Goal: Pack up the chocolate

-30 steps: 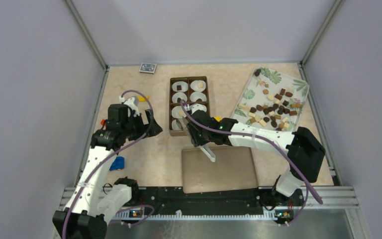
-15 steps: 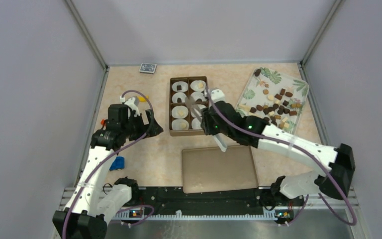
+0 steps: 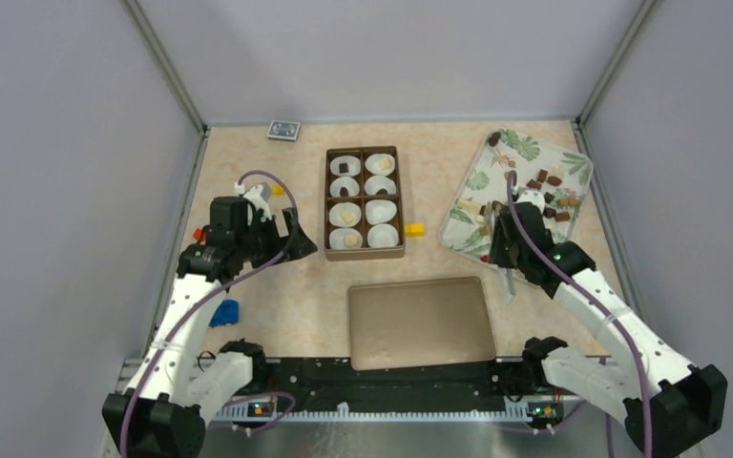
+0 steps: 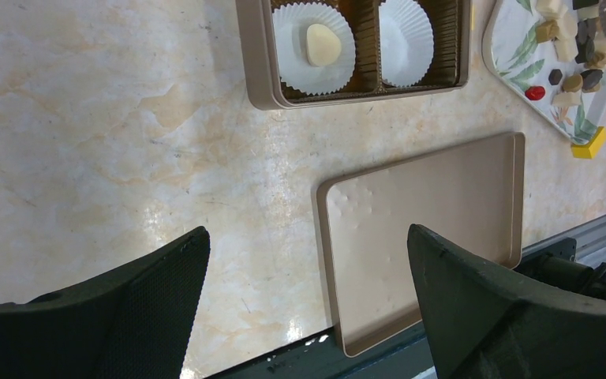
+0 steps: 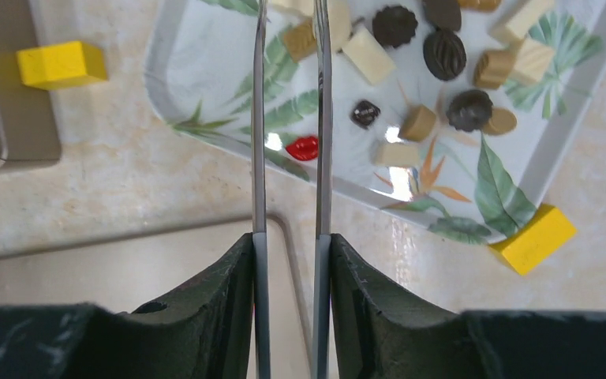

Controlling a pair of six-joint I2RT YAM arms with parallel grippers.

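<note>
While the right gripper (image 5: 288,79) is hovering over the near left part of a leaf-patterned tray (image 5: 205,75), its two long thin metal blades are standing close together with only a narrow gap between them. Their tips are running off the top edge of the right wrist view, so it is not possible to tell whether they are pinching anything.

The chocolate (image 5: 445,54) is lying scattered on that tray, mostly to the right of the blades in that view: dark round pieces, tan cubes and cream blocks. One tan piece (image 5: 303,37) is showing in the gap between the blades, near the top; whether the blades are touching it cannot be told. A small red thing (image 5: 305,147) is showing lower in the same gap, close to the tray's rim.

A few more pieces are sitting in white paper cups (image 4: 406,39) inside a brown box (image 3: 327,205) in the middle of the table (image 3: 439,162); a cream piece (image 4: 321,45) is resting in one cup of the near row.

The left gripper (image 4: 308,235) is hanging left of the box, its jaws spread wide and holding nothing.

A yellow block (image 5: 61,63) is lying between the box and the tray, just beside the box. A second yellow block (image 5: 535,238) is lying against the tray's near rim. A flat tan lid (image 3: 420,322) is lying on the table nearer the arms than the box
</note>
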